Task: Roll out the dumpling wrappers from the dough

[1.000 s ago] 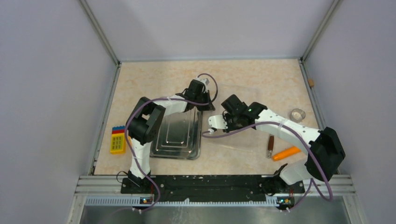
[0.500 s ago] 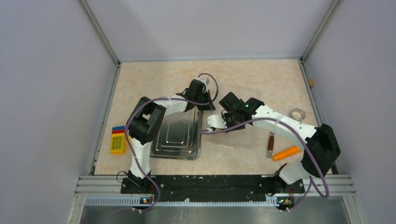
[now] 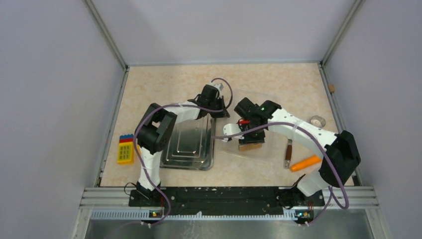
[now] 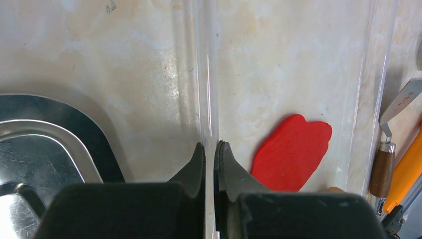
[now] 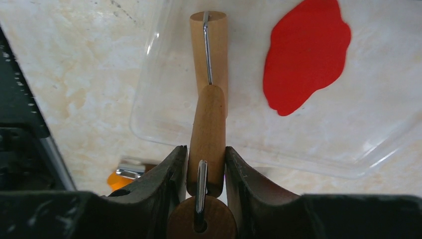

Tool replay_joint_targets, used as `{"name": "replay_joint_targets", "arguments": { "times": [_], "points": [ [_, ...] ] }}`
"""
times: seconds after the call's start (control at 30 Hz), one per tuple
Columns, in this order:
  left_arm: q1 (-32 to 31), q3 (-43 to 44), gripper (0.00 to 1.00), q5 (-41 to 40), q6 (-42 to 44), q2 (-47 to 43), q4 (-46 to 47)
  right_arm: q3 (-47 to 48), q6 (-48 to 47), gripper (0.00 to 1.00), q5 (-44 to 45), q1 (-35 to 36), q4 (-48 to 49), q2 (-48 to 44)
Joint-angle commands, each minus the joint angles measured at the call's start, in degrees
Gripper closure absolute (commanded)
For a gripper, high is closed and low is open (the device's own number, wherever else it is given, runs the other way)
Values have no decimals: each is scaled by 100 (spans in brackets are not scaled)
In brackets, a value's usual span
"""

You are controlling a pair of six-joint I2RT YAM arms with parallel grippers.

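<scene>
The dough (image 5: 306,55) is a flat, irregular bright red sheet lying on a clear plastic board (image 5: 373,124). In the left wrist view the dough (image 4: 291,154) lies just right of my left gripper (image 4: 210,148), which is shut on the clear board's edge (image 4: 206,74). My right gripper (image 5: 206,152) is shut on the wooden roller's handle (image 5: 207,124). The roller head (image 5: 209,45) points away, to the left of the dough and apart from it. From above, the right gripper (image 3: 247,130) hangs over the board with the roller (image 3: 250,146) below it. The dumpling wrappers are out of view.
A steel tray (image 3: 191,144) sits left of the board, under the left arm. A wood-handled scraper (image 3: 288,155) and an orange carrot (image 3: 305,163) lie at the near right. A small round metal ring (image 3: 317,121) stands at the right edge, coloured toy blocks (image 3: 125,149) at the left.
My right wrist has turned and shifted slightly toward me over the board, so the wooden roller now shows on its near side. The left arm has stayed still on the board's edge.
</scene>
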Motion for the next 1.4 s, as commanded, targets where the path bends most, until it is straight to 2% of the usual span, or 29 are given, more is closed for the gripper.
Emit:
{"name": "replay_joint_targets", "arguments": {
  "times": [0.0,0.1,0.2,0.27,0.4,0.57,0.7,1.2,1.37],
  "points": [
    [30,-168,100,-434,310,269,-328,716,719,100,-540,-533,-812,158],
    [29,-181,100,-396,311,268,-324,1445,1592,100,-927,-1225,-402,154],
    [25,-201,100,-367,319,276,-328,1775,2750,100,-1849,-2083,-52,204],
    [24,-221,100,-345,326,270,-338,1648,3578,100,-2716,-2628,189,240],
    [26,-261,100,-327,390,223,-335,992,4918,100,-3553,-3412,738,323],
    [30,-255,100,-362,498,224,-405,612,5380,100,-4160,-3775,1096,608],
    [24,-260,100,-371,531,224,-447,657,5330,100,-4085,-3885,1182,928],
    [24,-117,100,-293,402,342,-474,374,5195,100,-1977,-3947,1656,1859],
    [42,-102,100,-309,408,330,-475,425,5131,100,-1657,-3935,1604,2314]
  ]
}}
